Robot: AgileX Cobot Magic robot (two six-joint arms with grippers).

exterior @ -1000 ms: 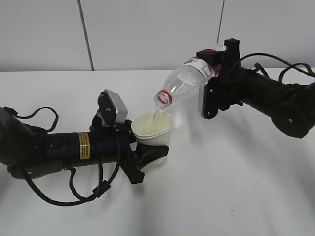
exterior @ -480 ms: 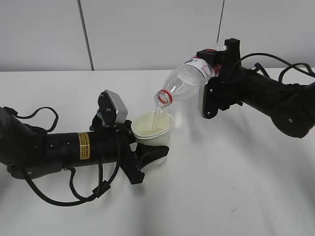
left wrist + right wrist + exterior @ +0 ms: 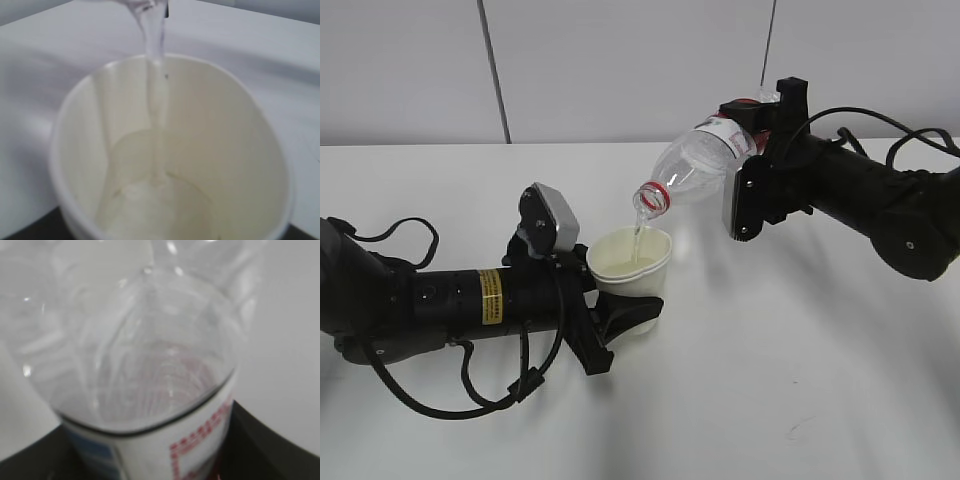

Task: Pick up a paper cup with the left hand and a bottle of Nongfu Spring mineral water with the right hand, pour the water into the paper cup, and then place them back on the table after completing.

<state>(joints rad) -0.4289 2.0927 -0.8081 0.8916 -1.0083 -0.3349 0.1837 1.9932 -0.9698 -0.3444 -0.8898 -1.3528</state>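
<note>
My left gripper (image 3: 620,315) is shut on a white paper cup (image 3: 629,265), held upright just above the white table (image 3: 770,380). In the left wrist view the cup (image 3: 240,165) fills the frame and holds a little water (image 3: 155,205). My right gripper (image 3: 752,150) is shut on a clear Nongfu Spring bottle (image 3: 695,170) with a red neck ring, tilted neck-down to the left over the cup. A thin stream of water (image 3: 637,240) falls from its mouth into the cup; it also shows in the left wrist view (image 3: 152,40). The bottle (image 3: 145,355) fills the right wrist view.
The left arm (image 3: 440,300) lies low across the table's left part with loose black cables beside it. The right arm (image 3: 880,205) reaches in from the right. A pale wall stands behind the table. A small dark scuff mark (image 3: 798,430) is at the front right.
</note>
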